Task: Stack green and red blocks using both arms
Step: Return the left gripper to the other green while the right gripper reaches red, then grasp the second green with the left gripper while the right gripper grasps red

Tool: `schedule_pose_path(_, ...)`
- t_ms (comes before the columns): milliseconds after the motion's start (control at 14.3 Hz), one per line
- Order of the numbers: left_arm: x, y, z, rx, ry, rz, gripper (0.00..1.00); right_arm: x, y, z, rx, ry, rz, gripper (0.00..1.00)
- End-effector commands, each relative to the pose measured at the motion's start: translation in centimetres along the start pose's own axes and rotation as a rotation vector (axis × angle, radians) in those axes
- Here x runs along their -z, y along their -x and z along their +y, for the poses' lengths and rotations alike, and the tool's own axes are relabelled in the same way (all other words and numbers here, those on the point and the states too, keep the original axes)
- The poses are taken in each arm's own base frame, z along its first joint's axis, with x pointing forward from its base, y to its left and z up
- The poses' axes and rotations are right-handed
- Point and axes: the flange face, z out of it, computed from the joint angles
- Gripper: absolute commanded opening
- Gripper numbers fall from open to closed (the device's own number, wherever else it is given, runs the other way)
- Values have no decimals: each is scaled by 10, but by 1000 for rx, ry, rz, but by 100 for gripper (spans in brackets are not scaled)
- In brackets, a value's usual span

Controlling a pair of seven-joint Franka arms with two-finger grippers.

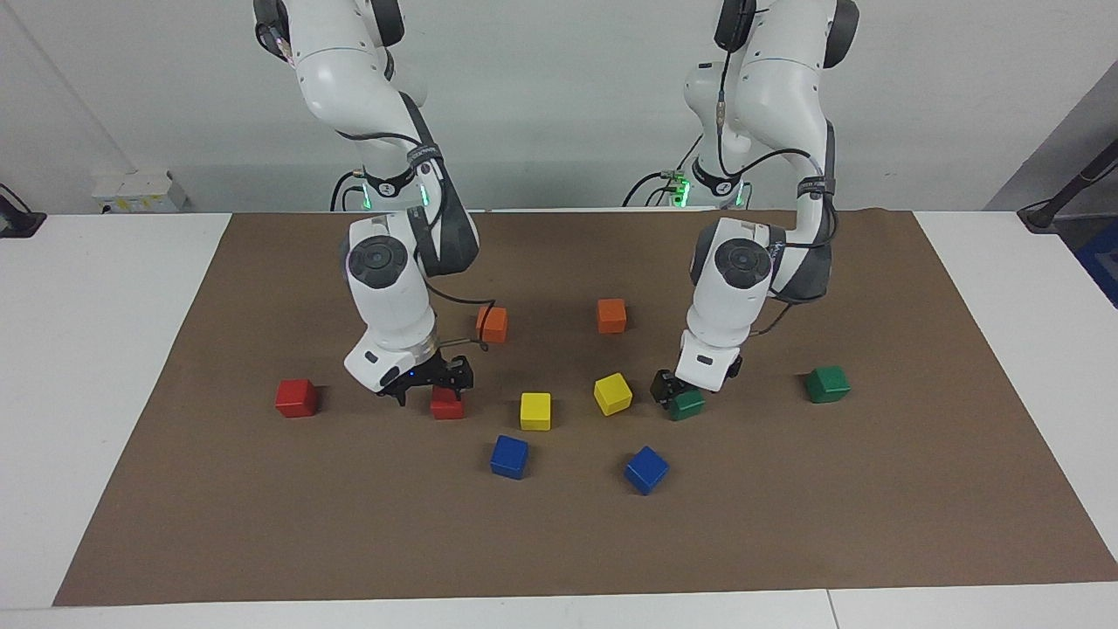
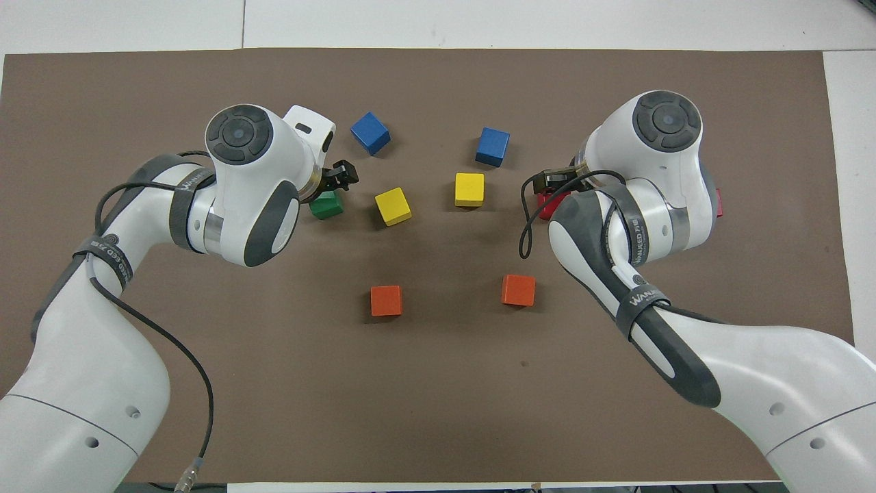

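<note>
My right gripper (image 1: 434, 387) is above the mat, right at a red block (image 1: 446, 405); in the overhead view this gripper (image 2: 547, 182) partly covers the block (image 2: 547, 205). My left gripper (image 1: 671, 388) is low against a green block (image 1: 687, 405), which also shows in the overhead view (image 2: 326, 205) beside the gripper (image 2: 337, 179). Both blocks rest on the mat. A second red block (image 1: 296, 397) sits toward the right arm's end, only its edge showing in the overhead view (image 2: 717, 203). A second green block (image 1: 827, 384) sits toward the left arm's end, hidden in the overhead view.
Two yellow cubes (image 1: 535, 411) (image 1: 612, 393) lie between the grippers. Two blue cubes (image 1: 509, 456) (image 1: 645, 469) lie farther from the robots. Two orange cubes (image 1: 493, 323) (image 1: 611, 315) lie nearer to the robots. All sit on a brown mat (image 1: 559, 542).
</note>
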Motion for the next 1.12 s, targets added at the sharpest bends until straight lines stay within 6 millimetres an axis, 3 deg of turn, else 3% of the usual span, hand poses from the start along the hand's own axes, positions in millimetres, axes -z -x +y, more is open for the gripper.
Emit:
schedule_pose_path(0, -9, 4, 2, -53, -34, 29, 100, 3, 9, -6, -15, -4, 11, 100)
schedule_pose_path(210, -16, 8, -1, -66, -46, 27, 100, 3, 14, -26, -31, -7, 11, 100)
schedule_pose_path(1051, -26, 16, -3, -53, -35, 30, 100, -17, 19, -12, -24, -3, 1, 100)
